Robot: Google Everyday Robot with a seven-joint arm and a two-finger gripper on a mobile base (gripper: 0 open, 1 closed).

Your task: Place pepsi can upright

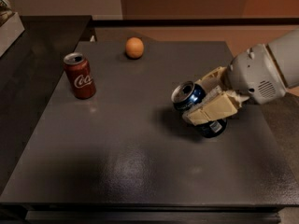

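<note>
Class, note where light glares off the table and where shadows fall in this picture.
Camera view: pale sheen on the table, front middle; dark shadow beneath the tilted pepsi can, which the gripper holds over the right side.

We read "Coca" on the far-left red can [80,76]; print on the pepsi can [186,94] in the hand [194,101], right, is illegible.

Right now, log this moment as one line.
gripper: over right half of dark table, shut on dark blue aluminium pepsi can | can: tilted, not upright
</note>
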